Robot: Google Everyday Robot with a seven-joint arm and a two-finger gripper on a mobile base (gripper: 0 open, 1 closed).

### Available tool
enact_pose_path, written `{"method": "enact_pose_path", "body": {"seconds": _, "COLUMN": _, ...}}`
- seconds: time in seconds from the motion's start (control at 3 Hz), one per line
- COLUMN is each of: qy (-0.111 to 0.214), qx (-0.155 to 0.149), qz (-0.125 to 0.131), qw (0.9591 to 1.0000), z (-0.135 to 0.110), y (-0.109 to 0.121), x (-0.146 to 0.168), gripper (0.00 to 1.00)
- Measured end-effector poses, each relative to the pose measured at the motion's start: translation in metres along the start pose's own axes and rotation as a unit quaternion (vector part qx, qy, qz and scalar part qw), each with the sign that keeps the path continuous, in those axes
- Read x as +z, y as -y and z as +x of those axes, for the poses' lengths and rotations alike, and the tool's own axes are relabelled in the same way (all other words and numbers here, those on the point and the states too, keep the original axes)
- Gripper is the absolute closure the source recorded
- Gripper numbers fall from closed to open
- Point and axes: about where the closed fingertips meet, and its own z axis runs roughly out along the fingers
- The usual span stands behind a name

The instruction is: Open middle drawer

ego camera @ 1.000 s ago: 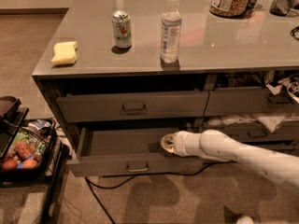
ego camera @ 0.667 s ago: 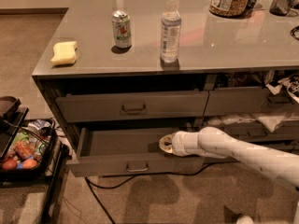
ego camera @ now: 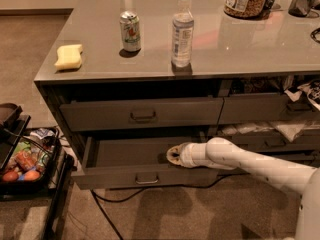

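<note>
fingers sit at the tip of the gripper, which reaches inside the middle drawer, near its centre and just behind the front panel; whether they are spread or pressed together i cannot tell. against a second ago almost nothing has shifted: the drawer stands out as far as it did, and the gripper has only crept a touch to the left. judging by that, the pull looks finished or stalled, with the drawer already well out beneath the closed upper drawer. inside, it shows plain grey and nothing else besides the arm's tip. its silver pull is untouched. at the left, a dark basket holds packets and round reddish items. at the right, pale crumpled paper spills from the neighbouring drawers. a can, bottle and sponge stand on the tabletop.
</note>
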Motion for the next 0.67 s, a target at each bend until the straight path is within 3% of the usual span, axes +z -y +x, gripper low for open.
{"method": "enact_pose_path", "body": {"seconds": 0.67, "qy": -0.047, "qx": -0.015, "qz": 0.009, "qw": 0.9988, "z": 0.036, "y": 0.022, "x": 0.016, "gripper": 1.00}}
